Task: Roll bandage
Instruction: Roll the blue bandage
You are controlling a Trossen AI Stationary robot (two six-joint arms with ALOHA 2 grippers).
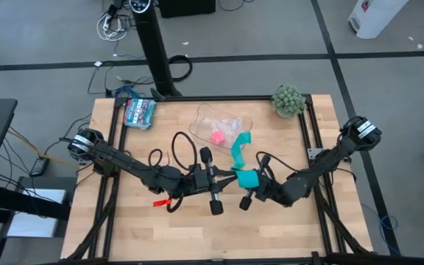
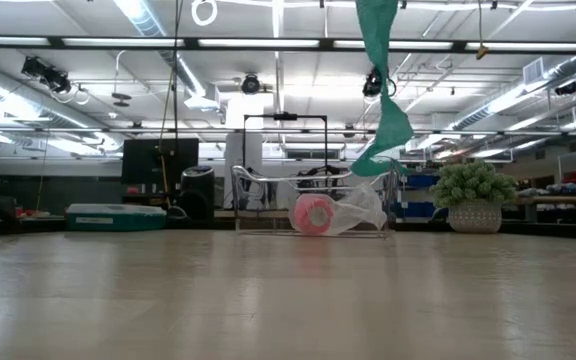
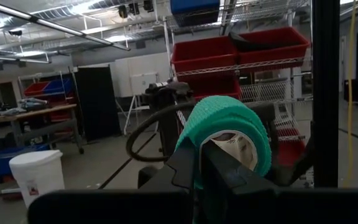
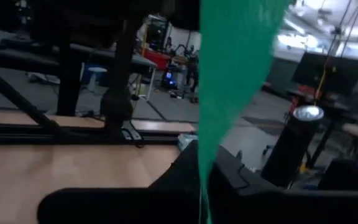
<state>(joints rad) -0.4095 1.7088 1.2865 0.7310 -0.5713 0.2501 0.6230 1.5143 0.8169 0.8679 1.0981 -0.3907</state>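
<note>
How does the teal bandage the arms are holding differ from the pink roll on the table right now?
The bandage is teal and held up between the left gripper and right gripper; the pink roll rests on the table. The bandage is partly wound, with a loose tail hanging; the pink roll is fully wound. The pink roll sits in a clear wrapper; the bandage is bare. Both are rolled.

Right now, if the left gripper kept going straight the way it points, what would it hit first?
Probably the right gripper, right beyond the bandage roll that the left gripper is shut on. The two nearly meet in the high view, though depth is uncertain.
</note>
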